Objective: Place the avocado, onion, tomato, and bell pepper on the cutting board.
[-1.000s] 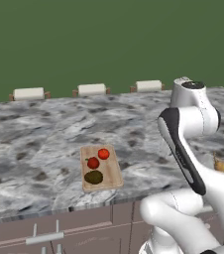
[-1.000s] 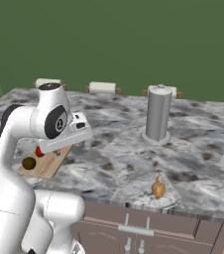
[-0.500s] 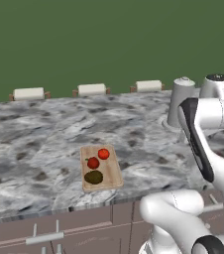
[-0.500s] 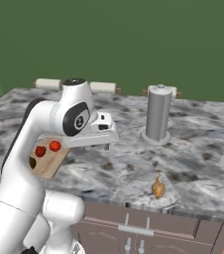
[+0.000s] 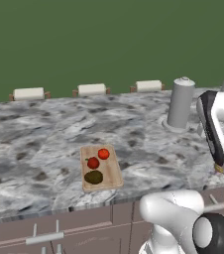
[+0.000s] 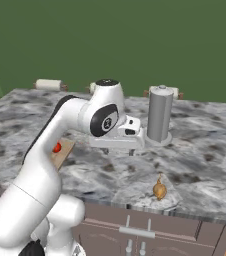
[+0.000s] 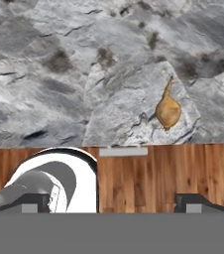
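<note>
The wooden cutting board point(image 5: 111, 171) lies near the counter's front edge. On it sit the dark green avocado point(image 5: 93, 177), a red bell pepper point(image 5: 93, 162) and an orange-red tomato point(image 5: 103, 154). In the right base view my arm hides most of the board point(image 6: 64, 151). The tan onion point(image 6: 159, 189) lies alone at the counter's front edge, far to the right of the board. My gripper point(image 6: 131, 151) hangs open above the counter, up and to the left of the onion. In the hand view the onion point(image 7: 168, 110) lies beyond my empty gripper point(image 7: 114, 203), toward the right fingertip.
A tall grey canister point(image 6: 160, 115) stands just behind and to the right of my hand. Three white rolls point(image 5: 91, 89) line the back of the marble counter point(image 5: 39, 144). Cabinet drawers point(image 6: 135, 232) run below the front edge, close to the onion.
My arm has swung right, away from the cutting board and toward the onion. The gripper stayed open and empty. Nothing on the board moved.
</note>
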Tool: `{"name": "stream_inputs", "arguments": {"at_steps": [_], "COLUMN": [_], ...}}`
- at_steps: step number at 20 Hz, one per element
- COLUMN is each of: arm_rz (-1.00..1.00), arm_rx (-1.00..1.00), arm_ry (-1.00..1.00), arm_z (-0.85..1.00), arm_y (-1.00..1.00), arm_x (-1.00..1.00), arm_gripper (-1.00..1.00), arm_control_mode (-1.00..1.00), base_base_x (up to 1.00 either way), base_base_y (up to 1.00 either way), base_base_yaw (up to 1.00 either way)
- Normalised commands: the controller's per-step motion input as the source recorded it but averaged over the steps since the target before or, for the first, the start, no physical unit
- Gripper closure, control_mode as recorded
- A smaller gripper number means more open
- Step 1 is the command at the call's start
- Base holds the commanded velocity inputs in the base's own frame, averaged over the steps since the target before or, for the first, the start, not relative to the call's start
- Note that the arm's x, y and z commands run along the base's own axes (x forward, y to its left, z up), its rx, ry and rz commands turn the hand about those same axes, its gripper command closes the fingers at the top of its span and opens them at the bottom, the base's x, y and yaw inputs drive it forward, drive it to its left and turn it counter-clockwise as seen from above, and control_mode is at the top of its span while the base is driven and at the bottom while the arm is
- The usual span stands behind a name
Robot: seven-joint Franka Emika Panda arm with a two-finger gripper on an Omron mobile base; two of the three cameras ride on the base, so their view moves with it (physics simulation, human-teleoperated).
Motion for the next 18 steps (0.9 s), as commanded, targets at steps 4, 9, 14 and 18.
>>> {"name": "stream_inputs", "arguments": {"at_steps": [4, 9, 14, 18], "arm_rz": [-0.05, -0.05, -0.05, -0.01], "arm_rx": [0.0, 0.0, 0.0, 0.0], "arm_ry": [0.0, 0.0, 0.0, 0.0], "arm_z": [0.0, 0.0, 0.0, 0.0], "arm_y": [-0.59, -0.52, -0.4, -0.33], "arm_x": [0.06, 0.11, 0.18, 0.25], "arm_gripper": [-1.0, -1.0, -1.0, -1.0], "arm_control_mode": [-1.0, -1.0, -1.0, -1.0], "base_base_x": [0.0, 0.0, 0.0, 0.0], "base_base_y": [0.0, 0.0, 0.0, 0.0], "base_base_yaw": [0.0, 0.0, 0.0, 0.0]}}
